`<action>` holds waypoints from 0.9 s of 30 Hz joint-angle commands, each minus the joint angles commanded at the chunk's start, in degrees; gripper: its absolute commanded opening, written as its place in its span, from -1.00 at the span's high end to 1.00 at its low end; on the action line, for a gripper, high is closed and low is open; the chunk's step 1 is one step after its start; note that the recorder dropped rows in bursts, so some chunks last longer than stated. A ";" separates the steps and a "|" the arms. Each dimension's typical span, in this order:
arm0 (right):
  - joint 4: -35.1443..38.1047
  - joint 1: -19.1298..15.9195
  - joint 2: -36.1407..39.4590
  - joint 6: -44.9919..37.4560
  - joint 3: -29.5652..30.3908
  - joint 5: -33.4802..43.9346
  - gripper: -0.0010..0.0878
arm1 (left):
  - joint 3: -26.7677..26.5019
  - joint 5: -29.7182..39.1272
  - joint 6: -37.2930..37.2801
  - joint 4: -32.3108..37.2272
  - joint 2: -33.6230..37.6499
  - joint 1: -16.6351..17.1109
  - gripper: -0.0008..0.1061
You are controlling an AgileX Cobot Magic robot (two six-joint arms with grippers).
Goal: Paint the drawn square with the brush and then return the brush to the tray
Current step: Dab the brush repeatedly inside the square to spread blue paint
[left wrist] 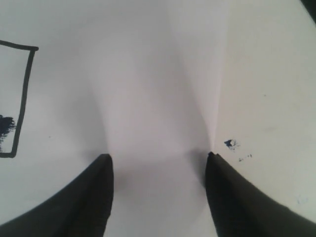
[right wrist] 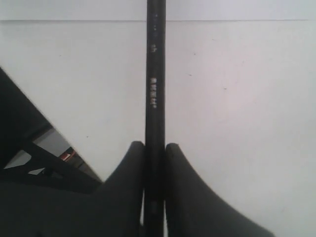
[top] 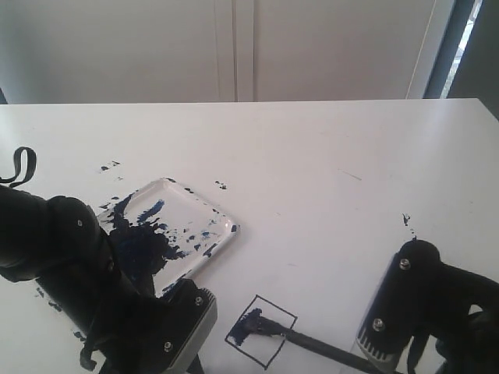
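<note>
One brush (right wrist: 155, 89) clamped in right jaws, left jaws spread empty, tray (top: 187, 206) beyond drawn square (top: 261, 348)

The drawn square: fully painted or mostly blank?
Mostly blank. The drawn square shows one dark blue patch near its left corner, by the brush tip; the rest is white.

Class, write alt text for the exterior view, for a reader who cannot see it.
A black brush, its handle running under the right arm, rests its dark blue tip inside a drawn square on a white table. A clear tray smeared with dark paint sits up and left of the square, partly hidden by the left arm.
</note>
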 joint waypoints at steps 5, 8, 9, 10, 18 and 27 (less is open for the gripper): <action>0.01 0.00 0.00 0.00 0.00 0.50 0.98 | 0.00 0.00 0.00 0.00 0.00 0.00 -0.11; 1.48 0.00 0.00 -0.52 0.00 2.11 0.98 | 0.00 0.00 0.00 0.00 0.00 0.00 -0.11; 2.55 0.00 0.00 -1.35 0.00 2.60 0.98 | 0.00 0.00 0.00 0.00 0.00 0.00 -0.11; 3.58 0.00 0.00 -2.06 0.00 2.72 0.98 | 0.00 0.00 0.00 0.00 0.00 0.00 -0.11; 11.48 0.00 0.00 -7.62 0.00 1.11 0.98 | 0.00 0.00 0.15 0.11 0.00 0.00 -0.11; -0.98 0.00 0.00 0.85 0.00 3.36 0.98 | 0.00 0.11 0.42 0.11 0.00 0.00 -0.11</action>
